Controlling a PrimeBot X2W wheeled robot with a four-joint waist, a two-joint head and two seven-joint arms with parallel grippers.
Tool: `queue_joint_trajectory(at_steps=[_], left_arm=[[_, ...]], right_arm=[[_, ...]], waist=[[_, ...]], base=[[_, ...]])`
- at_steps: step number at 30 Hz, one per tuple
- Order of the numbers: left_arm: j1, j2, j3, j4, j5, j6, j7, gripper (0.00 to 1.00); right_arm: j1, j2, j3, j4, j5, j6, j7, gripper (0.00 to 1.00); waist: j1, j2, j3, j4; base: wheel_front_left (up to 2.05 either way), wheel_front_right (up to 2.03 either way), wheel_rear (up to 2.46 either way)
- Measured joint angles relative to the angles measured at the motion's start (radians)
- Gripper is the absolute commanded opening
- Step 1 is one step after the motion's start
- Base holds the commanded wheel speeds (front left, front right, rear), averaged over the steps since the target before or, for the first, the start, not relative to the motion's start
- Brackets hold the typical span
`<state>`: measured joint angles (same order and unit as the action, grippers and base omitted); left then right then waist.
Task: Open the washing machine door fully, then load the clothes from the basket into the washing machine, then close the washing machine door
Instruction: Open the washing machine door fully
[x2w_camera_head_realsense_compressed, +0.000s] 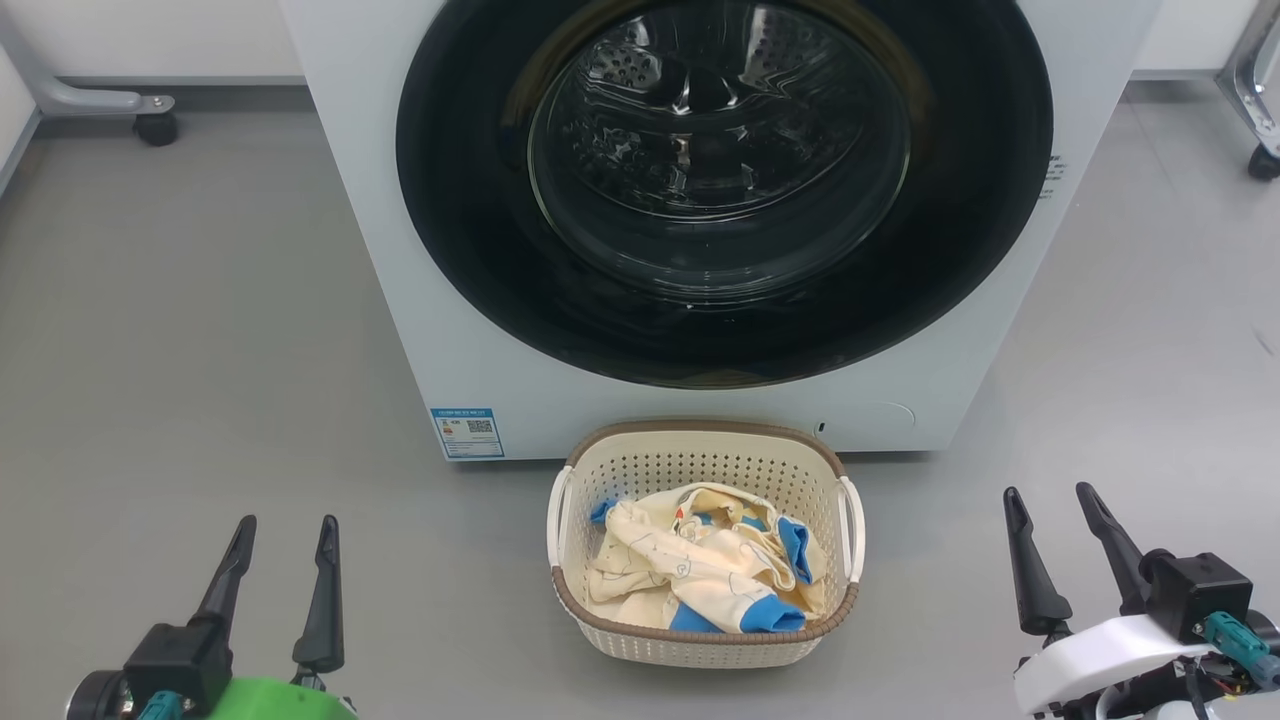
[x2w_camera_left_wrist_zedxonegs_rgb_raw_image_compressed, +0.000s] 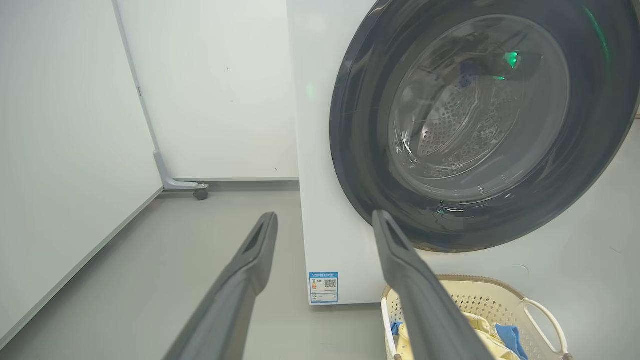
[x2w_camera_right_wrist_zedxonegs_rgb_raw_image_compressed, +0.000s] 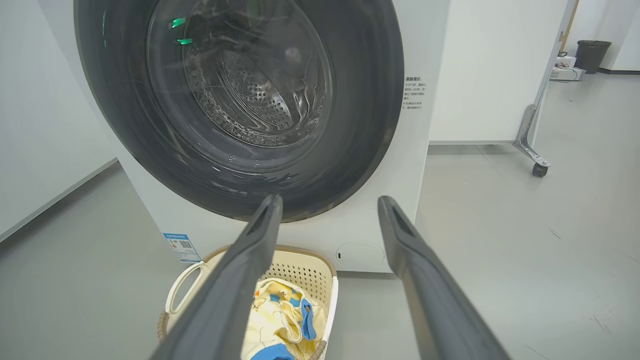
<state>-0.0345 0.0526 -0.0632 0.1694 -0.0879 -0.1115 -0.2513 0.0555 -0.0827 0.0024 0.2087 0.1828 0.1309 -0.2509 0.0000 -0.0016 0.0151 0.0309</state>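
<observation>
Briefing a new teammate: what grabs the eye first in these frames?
The big black-rimmed door dominates the top middle of the head view and looks shut on the white washer. Just in front of it stands the cream basket, holding cream-yellow clothes with blue cuffs. The left gripper and right gripper sit open and empty at the lower corners.
</observation>
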Motion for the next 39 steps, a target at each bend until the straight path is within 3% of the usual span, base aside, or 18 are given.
queue_joint_trajectory(at_steps=[39], left_arm=[[0.001,-0.011,0.011,-0.006,0.01,-0.002,0.0,1.0]], right_arm=[[0.0,0.003,0.001,0.001,0.0,0.0,0.0,1.0]], waist=[[0.0,0.0,-0.001,0.003]], base=[[0.67,0.67,-1.35]])
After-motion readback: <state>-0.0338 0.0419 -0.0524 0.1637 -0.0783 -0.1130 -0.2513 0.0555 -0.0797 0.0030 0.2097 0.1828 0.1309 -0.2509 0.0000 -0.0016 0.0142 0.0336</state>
